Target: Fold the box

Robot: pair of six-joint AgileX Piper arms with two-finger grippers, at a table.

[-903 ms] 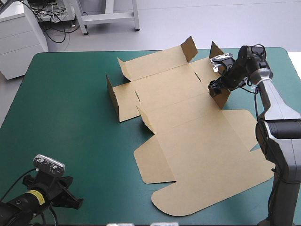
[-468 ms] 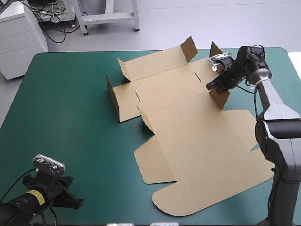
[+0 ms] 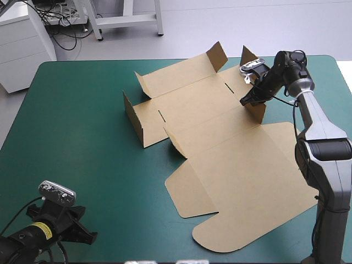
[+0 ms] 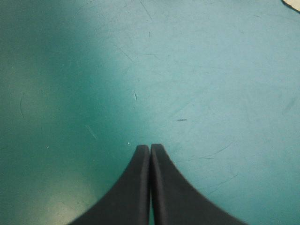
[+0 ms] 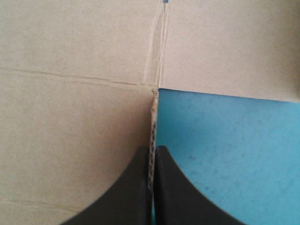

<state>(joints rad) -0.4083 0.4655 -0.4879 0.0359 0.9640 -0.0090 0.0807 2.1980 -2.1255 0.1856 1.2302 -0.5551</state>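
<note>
Brown cut-board box (image 3: 236, 165) lies mostly flat mid-table, far flaps up. Right gripper (image 3: 246, 100) pinches its upright right side wall (image 3: 257, 111). Left gripper (image 4: 150, 148) is pressed together, empty, over the teal-green cover (image 4: 211, 70). Step: turning the box. Next probably calls for folding along the crease.

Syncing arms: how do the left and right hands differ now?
The black-fingered left hand pinches nothing over bare teal-green cover; the black-fingered right hand is shut on a raised flap of the brown cardboard box. Left sits at the near edge, right toward the far. Both are shut.
</note>
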